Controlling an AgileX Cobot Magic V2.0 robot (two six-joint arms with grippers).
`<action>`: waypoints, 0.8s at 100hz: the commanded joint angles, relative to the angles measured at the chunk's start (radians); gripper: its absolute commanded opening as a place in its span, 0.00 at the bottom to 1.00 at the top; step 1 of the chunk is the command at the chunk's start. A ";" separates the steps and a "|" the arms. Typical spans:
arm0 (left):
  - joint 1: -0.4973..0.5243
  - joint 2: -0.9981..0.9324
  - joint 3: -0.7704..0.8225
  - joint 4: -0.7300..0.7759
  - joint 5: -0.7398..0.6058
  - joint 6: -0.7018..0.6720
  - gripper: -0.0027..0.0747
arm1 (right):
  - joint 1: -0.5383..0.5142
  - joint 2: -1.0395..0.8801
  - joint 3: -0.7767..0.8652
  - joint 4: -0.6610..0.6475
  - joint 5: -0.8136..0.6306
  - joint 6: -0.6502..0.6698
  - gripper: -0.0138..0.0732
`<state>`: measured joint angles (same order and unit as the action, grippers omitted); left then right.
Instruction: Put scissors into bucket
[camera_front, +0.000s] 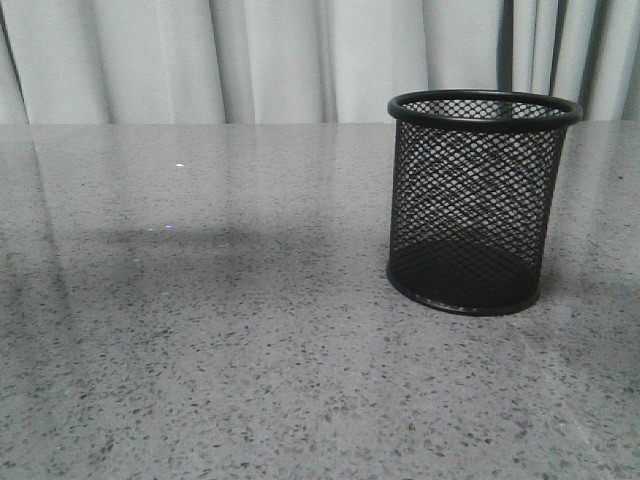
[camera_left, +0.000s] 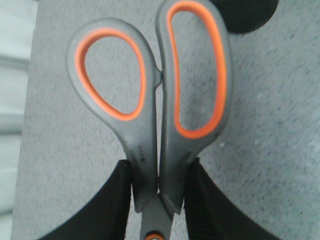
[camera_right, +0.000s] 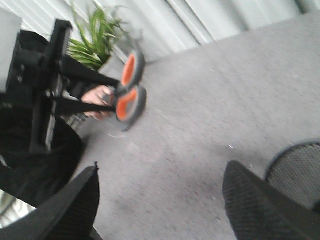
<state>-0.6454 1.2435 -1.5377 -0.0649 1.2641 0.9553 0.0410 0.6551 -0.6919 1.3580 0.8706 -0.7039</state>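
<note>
The bucket (camera_front: 482, 200), a black wire-mesh cup, stands upright and empty on the grey speckled table, right of centre in the front view. Neither gripper shows in the front view. My left gripper (camera_left: 159, 172) is shut on the scissors (camera_left: 155, 100), clamping the dark grey handles just past the orange pivot; the orange-lined loops point away from the wrist, above the table. The right wrist view shows the scissors (camera_right: 130, 90) held in the left gripper in the air, and part of the bucket's rim (camera_right: 295, 167). My right gripper (camera_right: 160, 175) is open and empty above the table.
The grey speckled table (camera_front: 200, 330) runs back to pale curtains (camera_front: 250, 55). A potted green plant (camera_right: 92, 37) stands beyond the table's edge behind the left arm in the right wrist view. A dark round shape (camera_left: 245, 15) lies at the edge of the left wrist view.
</note>
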 joint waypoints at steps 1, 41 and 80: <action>-0.083 -0.026 -0.049 0.026 -0.057 -0.072 0.01 | 0.003 0.026 -0.044 0.136 -0.016 -0.060 0.70; -0.321 -0.015 -0.056 0.133 -0.279 -0.228 0.01 | 0.003 0.175 -0.235 0.140 0.114 -0.067 0.70; -0.386 0.053 -0.056 0.127 -0.412 -0.228 0.01 | 0.003 0.291 -0.272 0.159 0.173 -0.088 0.70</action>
<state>-1.0168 1.3069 -1.5601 0.0662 0.9589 0.7422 0.0410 0.9393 -0.9303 1.4439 1.0235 -0.7665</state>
